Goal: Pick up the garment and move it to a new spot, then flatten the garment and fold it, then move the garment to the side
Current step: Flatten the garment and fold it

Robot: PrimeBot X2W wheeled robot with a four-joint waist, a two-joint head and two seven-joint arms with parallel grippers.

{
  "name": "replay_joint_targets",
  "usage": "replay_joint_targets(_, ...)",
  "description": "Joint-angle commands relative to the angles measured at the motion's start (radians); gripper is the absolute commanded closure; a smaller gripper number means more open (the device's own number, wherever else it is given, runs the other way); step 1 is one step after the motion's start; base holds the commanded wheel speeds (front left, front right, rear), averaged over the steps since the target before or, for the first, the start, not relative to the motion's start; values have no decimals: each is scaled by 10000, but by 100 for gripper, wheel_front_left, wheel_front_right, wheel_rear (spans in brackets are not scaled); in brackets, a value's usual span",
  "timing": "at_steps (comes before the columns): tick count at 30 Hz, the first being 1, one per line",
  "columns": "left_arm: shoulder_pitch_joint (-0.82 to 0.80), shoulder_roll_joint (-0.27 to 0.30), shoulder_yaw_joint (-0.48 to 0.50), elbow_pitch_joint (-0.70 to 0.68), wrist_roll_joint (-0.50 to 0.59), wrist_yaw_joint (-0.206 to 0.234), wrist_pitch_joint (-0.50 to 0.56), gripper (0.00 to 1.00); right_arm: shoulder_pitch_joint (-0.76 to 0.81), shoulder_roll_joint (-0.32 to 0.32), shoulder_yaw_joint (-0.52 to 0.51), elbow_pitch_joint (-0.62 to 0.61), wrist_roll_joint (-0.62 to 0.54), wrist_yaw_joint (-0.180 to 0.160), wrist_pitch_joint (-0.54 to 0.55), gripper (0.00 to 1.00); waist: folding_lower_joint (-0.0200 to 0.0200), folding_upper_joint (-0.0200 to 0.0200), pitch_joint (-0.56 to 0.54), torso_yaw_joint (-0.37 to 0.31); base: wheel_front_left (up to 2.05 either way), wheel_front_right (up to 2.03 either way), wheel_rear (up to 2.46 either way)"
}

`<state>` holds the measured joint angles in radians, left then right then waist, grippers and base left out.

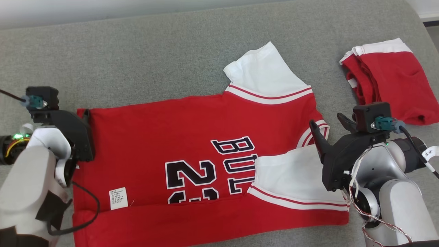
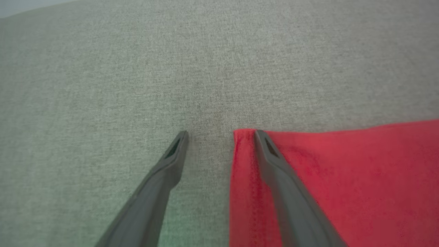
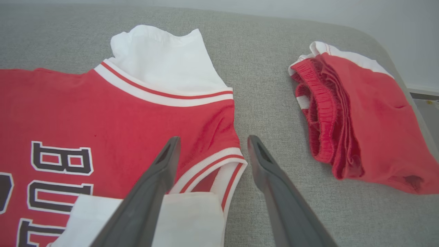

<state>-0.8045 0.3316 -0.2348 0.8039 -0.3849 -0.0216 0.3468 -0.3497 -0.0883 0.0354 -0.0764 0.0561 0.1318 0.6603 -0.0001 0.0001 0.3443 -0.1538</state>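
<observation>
Head view: one jersey (image 1: pixel 164 137) lies on the grey surface (image 1: pixel 137 51), its long axis left to right, between two open grippers. The left gripper (image 1: pixel 84 115) is at the hem corner, the right gripper (image 1: pixel 325 120) at the collar. One pair of shorts (image 1: pixel 391 79) lies apart.
Left wrist view: one finger (image 2: pixel 274 164) is over the hem.
Right wrist view: the fingers (image 3: pixel 161 164) straddle the collar edge.

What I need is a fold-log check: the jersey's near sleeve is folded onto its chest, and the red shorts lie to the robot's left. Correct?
Not quite: the red shorts lie to the robot's right, as the head view shows. The near sleeve of the jersey is indeed folded onto its chest.
</observation>
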Motion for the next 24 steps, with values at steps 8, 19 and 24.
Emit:
replay_joint_targets(8,-92,138,-127,-79,-224,29,1268,48,-508,-177,259,100,16,-28,160,0,1,-1,380,-150,0,0,0)
replay_joint_targets(19,-232,144,-93,-1226,-136,621,944,0,-1075,-420,196,166,11,-28,228,0,1,-1,339,233,0,0,0)
replay_joint_targets(24,-61,184,-62,-1850,-305,698,1175,0,-854,-397,120,286,27,-28,208,0,1,-1,55,364,0,0,0)
